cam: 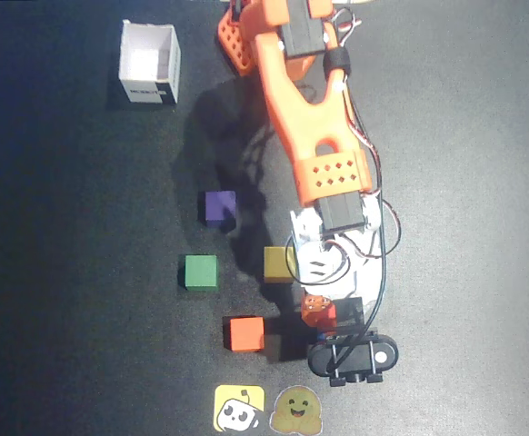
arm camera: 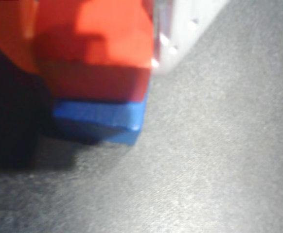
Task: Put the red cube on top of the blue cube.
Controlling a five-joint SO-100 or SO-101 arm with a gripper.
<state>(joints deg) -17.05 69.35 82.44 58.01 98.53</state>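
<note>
My gripper (cam: 324, 318) sits lower right of centre in the overhead view, closed around the red cube (arm camera: 95, 53). In the wrist view that cube fills the upper left and rests directly on the blue cube (arm camera: 102, 119), whose edge pokes out below it. Overhead, the blue cube is hidden under my arm. Left of me on the black table (cam: 64, 272): purple cube (cam: 218, 206), green cube (cam: 201, 271), yellow cube (cam: 279, 263), orange cube (cam: 244, 333). White box (cam: 150, 64) upper left.

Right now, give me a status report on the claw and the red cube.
Claw shut on red cube. Red cube sitting atop blue cube, not yet released. Nothing in the way.
</note>
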